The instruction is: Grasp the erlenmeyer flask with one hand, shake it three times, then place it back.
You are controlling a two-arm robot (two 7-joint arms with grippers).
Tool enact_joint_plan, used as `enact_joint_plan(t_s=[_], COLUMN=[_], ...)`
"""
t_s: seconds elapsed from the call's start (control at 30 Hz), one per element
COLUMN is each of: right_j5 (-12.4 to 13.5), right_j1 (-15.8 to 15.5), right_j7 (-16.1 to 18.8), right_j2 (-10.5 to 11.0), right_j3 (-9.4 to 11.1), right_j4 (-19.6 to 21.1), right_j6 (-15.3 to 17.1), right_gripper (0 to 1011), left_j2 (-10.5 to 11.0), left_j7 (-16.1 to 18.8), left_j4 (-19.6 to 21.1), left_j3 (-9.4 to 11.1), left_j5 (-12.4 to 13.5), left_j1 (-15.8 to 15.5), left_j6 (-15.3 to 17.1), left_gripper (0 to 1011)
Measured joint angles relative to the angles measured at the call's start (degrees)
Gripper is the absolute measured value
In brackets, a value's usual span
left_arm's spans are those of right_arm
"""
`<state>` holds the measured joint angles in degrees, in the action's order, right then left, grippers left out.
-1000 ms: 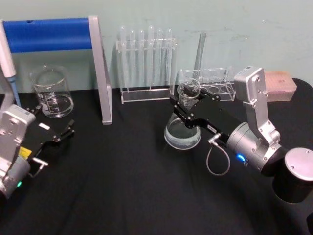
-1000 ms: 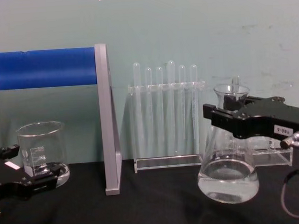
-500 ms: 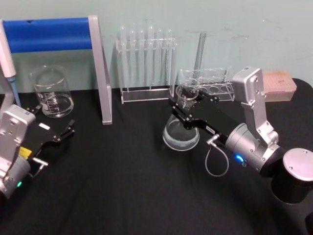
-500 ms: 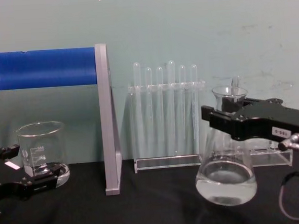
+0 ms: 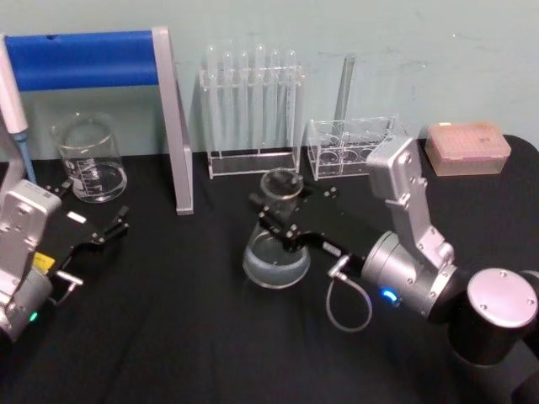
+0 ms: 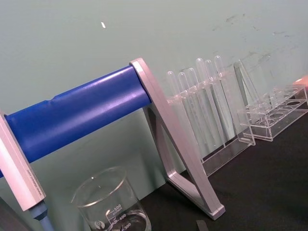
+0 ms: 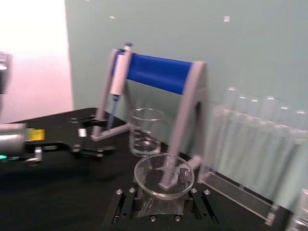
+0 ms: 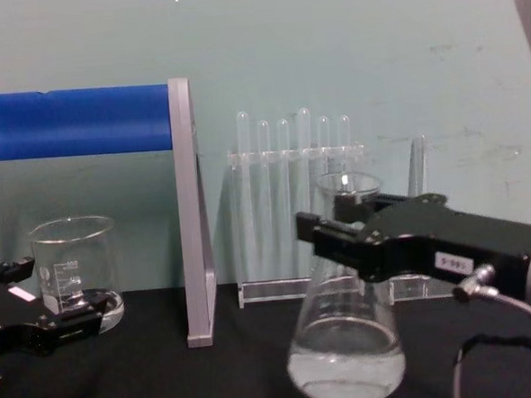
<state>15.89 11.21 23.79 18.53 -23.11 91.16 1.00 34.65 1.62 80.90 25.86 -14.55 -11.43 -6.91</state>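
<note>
Evidently right gripper [image 5: 280, 220] pinches erlenmeyer flask [image 5: 274, 257] at neck; chest view reveals liquid [image 8: 346, 361] inside, perhaps lifted; left gripper [image 5: 93, 206] parked, spread.

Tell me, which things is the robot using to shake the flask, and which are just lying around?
In use:
- erlenmeyer flask, with clear liquid inside
- right claw, shut on its neck

Just lying about:
- beaker
- test tube rack
- blue stand
- pipette
- pink box
- left claw, open, parked near the beaker
</note>
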Motion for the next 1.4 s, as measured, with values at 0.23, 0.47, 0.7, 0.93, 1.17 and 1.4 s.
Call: enact_joint_plan(t_s=[0.23, 0.47, 0.7, 0.93, 1.17, 1.4], right_j5=[1.3, 2.4, 3.3, 3.4, 2.8, 1.7], right_j1=[-0.8, -1.1, -1.1, -0.3, 0.7, 1.7], right_j7=[2.4, 4.0, 4.9, 3.7, 0.7, -2.5], right_j2=[0.5, 1.3, 2.2, 2.3, 2.0, 1.7], right_j3=[-2.8, -5.0, -6.6, -6.4, -4.1, -1.0], right_j4=[2.0, 3.4, 4.0, 3.0, 0.7, -2.3], right_j6=[0.0, 0.1, 0.0, -0.3, -0.7, -0.7], right_gripper=[449, 449, 449, 449, 449, 449], left_j2=[0.0, 0.0, 0.0, 0.0, 0.0, 0.0], left_j7=[0.0, 0.0, 0.0, 0.0, 0.0, 0.0], left_j4=[0.0, 0.0, 0.0, 0.0, 0.0, 0.0], left_j3=[0.0, 0.0, 0.0, 0.0, 0.0, 0.0], left_j5=[0.0, 0.0, 0.0, 0.0, 0.0, 0.0], left_j1=[0.0, 0.0, 0.0, 0.0, 0.0, 0.0], left_j6=[0.0, 0.0, 0.0, 0.0, 0.0, 0.0], left_gripper=[1001, 1001, 1001, 1001, 1001, 1001])
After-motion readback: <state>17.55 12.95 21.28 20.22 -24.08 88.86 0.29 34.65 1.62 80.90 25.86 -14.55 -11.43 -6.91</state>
